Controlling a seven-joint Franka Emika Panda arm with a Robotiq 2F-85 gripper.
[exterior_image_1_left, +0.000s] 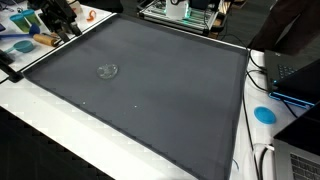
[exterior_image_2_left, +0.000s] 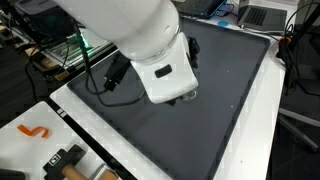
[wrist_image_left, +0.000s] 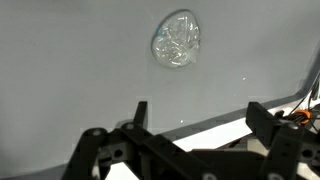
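Observation:
A small round piece of crumpled clear plastic (exterior_image_1_left: 107, 70) lies on the dark grey mat (exterior_image_1_left: 160, 100). In the wrist view the plastic piece (wrist_image_left: 177, 38) sits ahead of my gripper (wrist_image_left: 200, 116), well beyond the fingertips. The gripper is open with nothing between its black fingers (wrist_image_left: 140, 112). It hangs over the mat. In an exterior view the gripper (exterior_image_1_left: 60, 22) is near the mat's far left corner. In an exterior view the white arm (exterior_image_2_left: 140, 35) partly hides the fingers and the plastic piece.
A blue disc (exterior_image_1_left: 264, 114) and a laptop (exterior_image_1_left: 295, 75) lie right of the mat. Tools and small items (exterior_image_1_left: 22, 42) crowd the far left. A metal rack (exterior_image_1_left: 180, 12) stands behind the mat. An orange piece (exterior_image_2_left: 33, 130) lies on the white table.

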